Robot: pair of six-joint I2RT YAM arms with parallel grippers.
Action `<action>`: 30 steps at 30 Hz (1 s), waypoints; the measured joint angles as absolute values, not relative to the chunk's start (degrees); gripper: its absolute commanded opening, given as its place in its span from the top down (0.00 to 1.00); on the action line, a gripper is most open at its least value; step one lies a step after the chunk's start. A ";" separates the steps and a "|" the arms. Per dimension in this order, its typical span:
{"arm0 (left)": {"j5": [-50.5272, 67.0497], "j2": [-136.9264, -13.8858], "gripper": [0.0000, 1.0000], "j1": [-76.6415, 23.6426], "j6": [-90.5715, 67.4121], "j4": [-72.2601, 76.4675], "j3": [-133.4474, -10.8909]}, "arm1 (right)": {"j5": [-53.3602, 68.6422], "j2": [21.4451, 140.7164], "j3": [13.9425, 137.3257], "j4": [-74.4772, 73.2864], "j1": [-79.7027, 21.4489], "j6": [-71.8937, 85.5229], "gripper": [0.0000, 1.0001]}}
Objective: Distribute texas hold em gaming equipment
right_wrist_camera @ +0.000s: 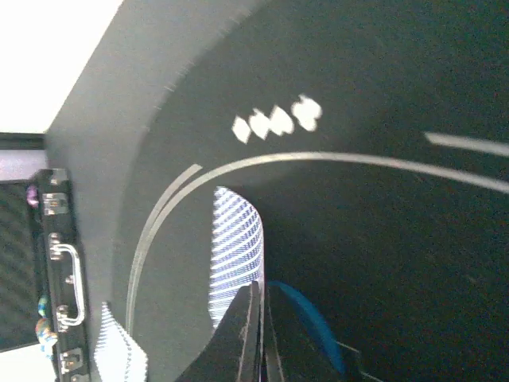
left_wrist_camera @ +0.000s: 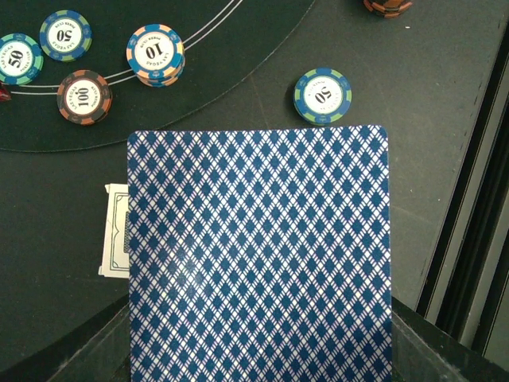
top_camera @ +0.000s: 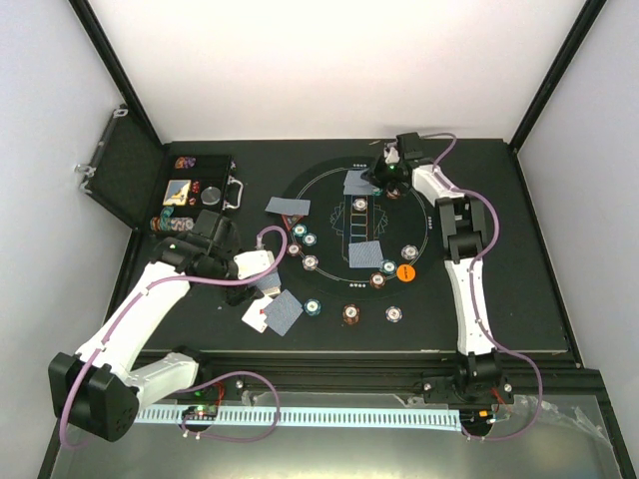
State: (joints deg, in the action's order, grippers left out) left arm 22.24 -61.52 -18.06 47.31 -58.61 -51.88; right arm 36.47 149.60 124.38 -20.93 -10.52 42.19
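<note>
On the worktop (top_camera: 519, 259), the round mat (top_camera: 334, 289) is strewn with cards (top_camera: 364, 254) and chips (top_camera: 310, 261). A blue-backed deck (left_wrist_camera: 258, 255) is held between the left hand's wide-apart fingers by the mat's near-left edge; the right hand (right_wrist_camera: 256, 298) is closed against a far card (right_wrist_camera: 237, 247)

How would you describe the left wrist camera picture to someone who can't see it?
A blue diamond-backed deck fills the lower frame, close to the camera, and a white card peeks out at its left. Beyond it, poker chips marked 50, 10 and 100 lie on a black mat and dark table.
</note>
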 measured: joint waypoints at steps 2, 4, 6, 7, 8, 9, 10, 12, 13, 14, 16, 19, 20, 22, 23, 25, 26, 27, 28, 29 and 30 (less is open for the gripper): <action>22.22 -61.58 0.98 -18.06 47.31 -58.59 -51.83 | 35.59 150.19 124.40 -22.92 -10.70 41.89 0.78; 22.24 -61.60 0.98 -18.06 47.29 -58.59 -51.83 | 34.70 149.99 124.68 -24.10 -10.90 41.30 0.67; 22.26 -61.60 0.98 -18.06 47.27 -58.59 -51.83 | 33.63 148.94 124.44 -24.84 -10.94 40.03 0.60; 22.28 -61.63 0.99 -18.06 47.22 -58.57 -51.83 | 32.80 147.96 123.61 -25.36 -11.03 39.40 0.56; 22.31 -61.60 0.99 -18.06 47.07 -58.54 -51.83 | 31.88 146.58 122.26 -26.11 -11.11 38.63 0.52; 22.33 -61.60 0.99 -18.06 46.87 -58.54 -51.83 | 31.31 145.21 121.10 -26.65 -11.14 38.17 0.49; 22.35 -61.60 0.98 -18.06 46.72 -58.52 -51.83 | 30.65 143.52 119.55 -27.14 -11.14 37.52 0.45; 22.37 -61.60 0.98 -18.06 46.44 -58.50 -51.83 | 29.65 138.98 115.72 -27.94 -11.14 36.42 0.42; 22.44 -61.60 0.99 -18.06 46.33 -58.46 -51.83 | 29.32 136.62 113.73 -27.90 -11.14 36.10 0.40; 22.52 -61.60 0.98 -18.06 46.22 -58.46 -51.83 | 29.10 133.32 110.87 -27.59 -11.22 35.77 0.40; 22.61 -61.60 0.99 -18.06 46.04 -58.43 -51.83 | 29.04 126.19 104.73 -26.46 -11.31 35.57 0.37; 22.65 -61.56 0.99 -18.06 45.80 -58.35 -51.83 | 29.15 115.35 95.20 -23.35 -12.51 35.75 0.32; 22.65 -61.49 0.98 -18.06 45.74 -58.28 -51.83 | 29.26 112.09 92.07 -22.35 -13.37 36.05 0.30; 22.65 -61.43 0.98 -18.06 45.56 -58.19 -51.83 | 30.06 105.10 84.25 -19.49 -16.60 36.67 0.25; 22.65 -61.36 0.98 -18.06 45.45 -58.17 -51.83 | 30.50 102.65 81.06 -18.17 -18.57 37.39 0.23; 22.68 -61.04 0.98 -18.06 45.25 -58.13 -51.83 | 32.01 98.15 73.97 -15.05 -23.73 39.33 0.20; 22.68 -60.77 0.98 -18.06 45.19 -58.13 -51.83 | 32.88 96.31 70.30 -12.71 -26.61 40.62 0.18; 22.70 -60.55 0.98 -18.06 45.17 -58.11 -51.83 | 34.02 94.78 66.43 -10.20 -29.71 42.24 0.16; 22.70 -60.40 0.98 -18.06 45.15 -58.08 -51.83 | 35.03 93.82 63.61 -8.25 -32.10 43.97 0.15; 22.72 -60.25 0.98 -18.06 45.15 -58.06 -51.83 | 35.88 92.97 60.47 -5.45 -34.57 45.80 0.14; 22.72 -60.10 0.98 -18.06 45.15 -58.04 -51.83 | 36.93 92.20 57.10 -2.37 -37.04 47.92 0.13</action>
